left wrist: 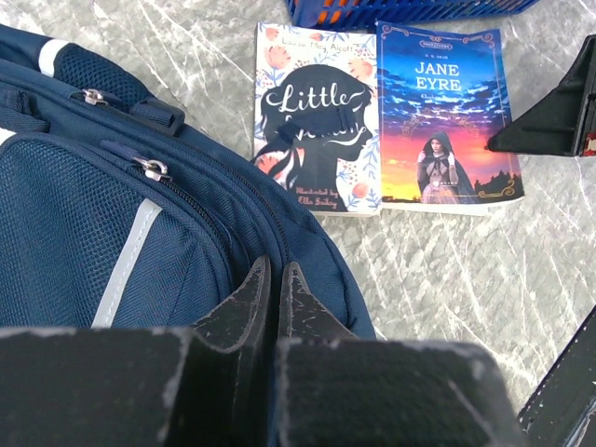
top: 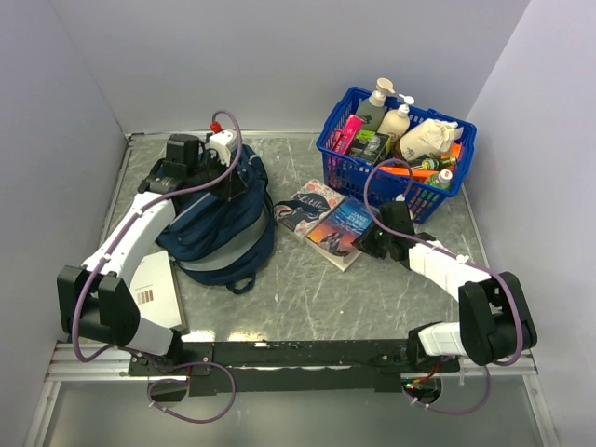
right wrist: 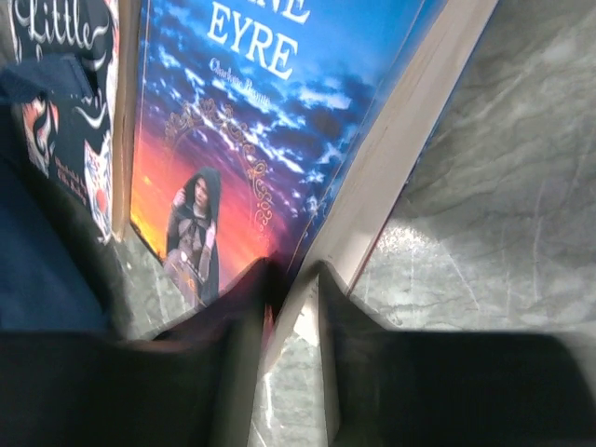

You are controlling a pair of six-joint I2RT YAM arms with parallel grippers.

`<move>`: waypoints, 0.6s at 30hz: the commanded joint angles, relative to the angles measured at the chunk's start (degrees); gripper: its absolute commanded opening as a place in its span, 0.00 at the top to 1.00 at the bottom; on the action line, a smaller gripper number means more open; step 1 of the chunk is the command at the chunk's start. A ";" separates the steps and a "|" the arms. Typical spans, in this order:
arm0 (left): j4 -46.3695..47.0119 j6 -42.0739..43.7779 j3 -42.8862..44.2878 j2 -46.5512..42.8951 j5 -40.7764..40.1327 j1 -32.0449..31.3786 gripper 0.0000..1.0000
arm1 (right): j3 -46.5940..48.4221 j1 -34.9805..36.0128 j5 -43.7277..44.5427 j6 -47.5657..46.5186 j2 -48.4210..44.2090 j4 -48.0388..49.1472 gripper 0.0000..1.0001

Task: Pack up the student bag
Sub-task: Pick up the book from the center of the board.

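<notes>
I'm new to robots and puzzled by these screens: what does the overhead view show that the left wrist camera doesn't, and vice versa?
Only overhead: the left arm and right arm in full, and the bottles in the basket.
Only left wrist: the bag close enough to see its zip pulls, and covers you can read, Jane Eyre and the Little book.
Both: the bag and the two books lying side by side next to it.

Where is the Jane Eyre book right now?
In the top view, Jane Eyre lies right of centre on the table, beside Little Women and just in front of the blue basket, with the right gripper at its near right edge.
</notes>
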 commanded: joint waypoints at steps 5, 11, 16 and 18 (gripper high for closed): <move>5.80 -0.09 0.88 -4.21 4.46 -0.85 0.99 | 0.32 -0.78 -2.76 1.23 0.81 13.41 1.00; 5.97 -0.17 0.53 -4.47 4.64 -0.85 0.99 | -2.06 -0.96 -4.16 1.75 -5.25 14.38 1.00; 6.15 -0.35 0.52 -5.00 4.37 -0.85 0.99 | -1.88 -0.35 -7.41 2.90 -14.55 12.80 1.00; 6.06 -0.18 0.70 -5.00 4.37 -0.85 0.99 | -1.27 0.36 -8.46 2.90 -17.37 10.96 1.00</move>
